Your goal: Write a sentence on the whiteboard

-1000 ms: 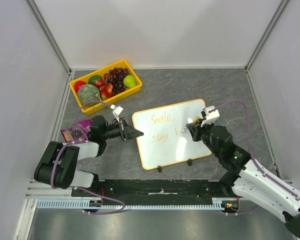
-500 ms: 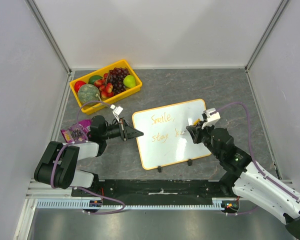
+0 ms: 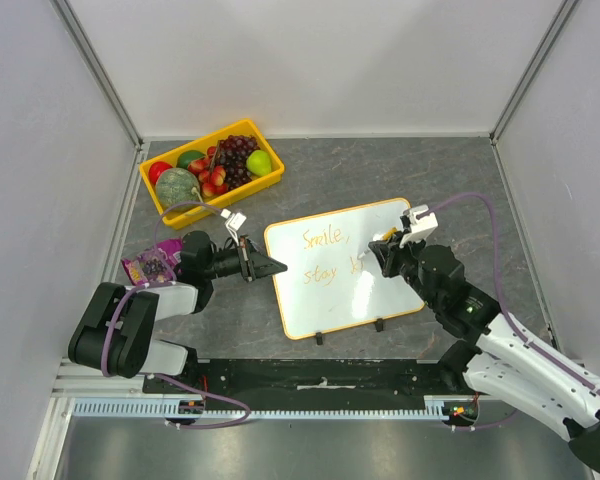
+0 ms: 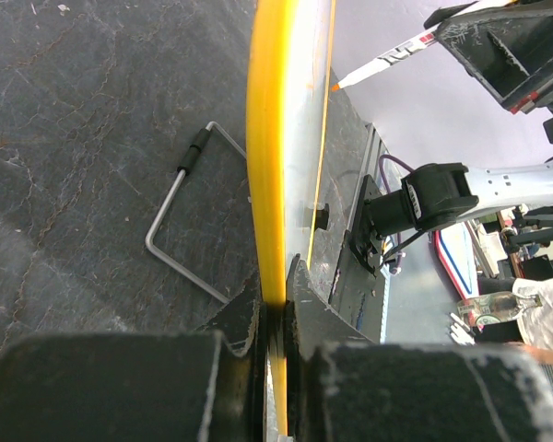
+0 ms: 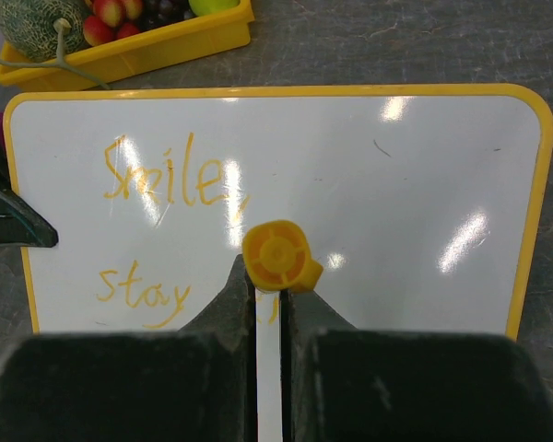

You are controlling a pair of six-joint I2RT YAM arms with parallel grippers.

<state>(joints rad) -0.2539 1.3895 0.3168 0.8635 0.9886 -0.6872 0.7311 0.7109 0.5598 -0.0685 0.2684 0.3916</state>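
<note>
The whiteboard (image 3: 342,300) stands tilted on the table, white with an orange-yellow rim (image 4: 267,157). My left gripper (image 3: 280,267) (image 4: 275,287) is shut on the rim at its left edge. My right gripper (image 3: 382,256) (image 5: 269,278) is shut on an orange marker (image 5: 276,255), seen end-on in the right wrist view. In the left wrist view the marker (image 4: 387,63) points at the board face, its tip just off the surface. The sentence (image 5: 170,180) reads "Smile," with "stay" (image 5: 143,290) below and strokes of a further word half hidden behind the marker.
A yellow crate (image 3: 170,211) of fruit sits at the back left; its rim (image 5: 138,53) lies just beyond the board's top edge. A purple packet (image 3: 150,265) lies beside my left arm. A bent wire foot (image 4: 180,221) props the board from behind. Grey walls enclose three sides.
My right gripper has shifted slightly up and left over the board with the marker. The left gripper and the board have stayed put.
</note>
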